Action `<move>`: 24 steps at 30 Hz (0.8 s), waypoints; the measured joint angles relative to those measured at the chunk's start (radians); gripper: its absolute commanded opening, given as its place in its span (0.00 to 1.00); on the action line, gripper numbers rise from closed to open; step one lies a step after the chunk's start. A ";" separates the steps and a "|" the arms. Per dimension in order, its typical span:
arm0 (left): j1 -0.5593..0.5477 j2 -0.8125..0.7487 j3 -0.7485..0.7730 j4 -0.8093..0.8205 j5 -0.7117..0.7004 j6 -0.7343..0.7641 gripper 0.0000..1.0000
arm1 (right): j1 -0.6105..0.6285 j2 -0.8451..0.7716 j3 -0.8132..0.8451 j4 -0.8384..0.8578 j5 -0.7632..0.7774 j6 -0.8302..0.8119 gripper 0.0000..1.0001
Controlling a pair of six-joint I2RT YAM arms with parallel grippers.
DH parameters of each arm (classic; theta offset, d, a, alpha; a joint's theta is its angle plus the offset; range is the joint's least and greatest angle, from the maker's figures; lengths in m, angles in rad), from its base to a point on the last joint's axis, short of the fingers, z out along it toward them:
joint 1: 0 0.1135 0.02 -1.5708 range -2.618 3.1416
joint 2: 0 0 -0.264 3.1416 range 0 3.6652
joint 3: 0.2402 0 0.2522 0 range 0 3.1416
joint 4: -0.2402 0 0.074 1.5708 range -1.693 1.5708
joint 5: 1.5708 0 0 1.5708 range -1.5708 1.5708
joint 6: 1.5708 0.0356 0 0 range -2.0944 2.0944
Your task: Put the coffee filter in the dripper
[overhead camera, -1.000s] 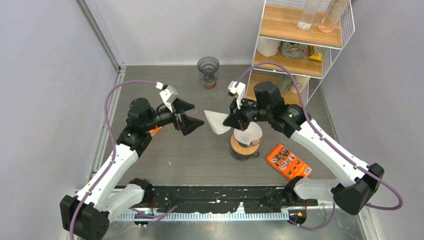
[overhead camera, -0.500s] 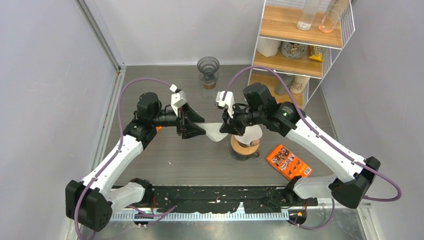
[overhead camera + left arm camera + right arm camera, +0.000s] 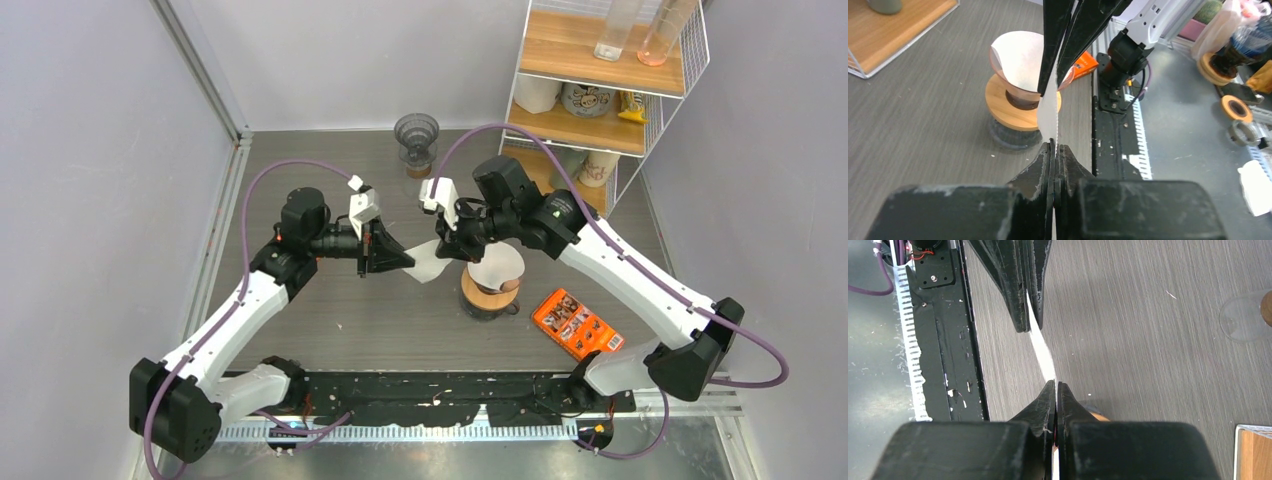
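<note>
Left claw: pressed together on one edge of the coffee filter — in its own wrist view the two black fingertips meet with the thin white paper edge-on between them.
Right claw: pinching the same paper from the opposite side, tips closed tight on it; the two claws face each other nose to nose, with only a short span of paper between them.
Coffee filter: held in the air between the two claws, above the table, just left of the dripper and not in it. Both wrist views show it as a narrow white strip running from one pair of tips to the other.
Dripper: upright on the table, partly under the right arm's wrist in the top view — a tinted cone on a round wooden collar over a glass pot. White paper already lines the cone.
Orange packet: flat on the table, near the dripper on its right, not touching it.
Wire shelf: back right corner, with wooden boards; two clear tumblers stand on the top board.
Grey funnel: upright at the back of the table, well apart from the claws.
</note>
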 measured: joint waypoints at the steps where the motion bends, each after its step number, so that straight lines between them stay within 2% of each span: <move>1: 0.000 0.000 0.000 -0.005 -0.004 0.006 0.00 | 0.001 0.001 0.004 -0.004 0.001 -0.003 0.07; 4: -0.003 -0.003 0.000 -0.009 -0.012 0.015 0.00 | 0.002 0.004 0.014 -0.014 0.004 -0.007 0.17; 6: -0.007 -0.008 -0.001 -0.004 -0.021 0.013 0.00 | 0.002 0.005 0.016 -0.016 0.011 -0.005 0.32; 7: -0.010 -0.014 -0.008 0.014 -0.033 0.005 0.00 | 0.002 0.005 0.017 -0.016 0.019 0.000 0.48; 9: -0.012 -0.030 -0.026 0.053 -0.058 -0.023 0.00 | 0.002 0.005 0.017 -0.010 0.039 0.025 0.65; 12: -0.012 -0.059 -0.072 0.130 -0.108 -0.077 0.00 | 0.002 0.000 0.014 0.025 0.093 0.066 0.82; 14: -0.012 -0.076 -0.110 0.193 -0.152 -0.122 0.00 | 0.002 -0.029 -0.024 0.097 0.149 0.105 1.00; 16: -0.012 -0.094 -0.148 0.237 -0.189 -0.154 0.00 | 0.002 -0.088 -0.095 0.169 0.215 0.155 0.96; 24: -0.012 -0.159 -0.241 0.353 -0.241 -0.200 0.00 | -0.079 -0.440 -0.447 0.481 0.457 0.375 0.95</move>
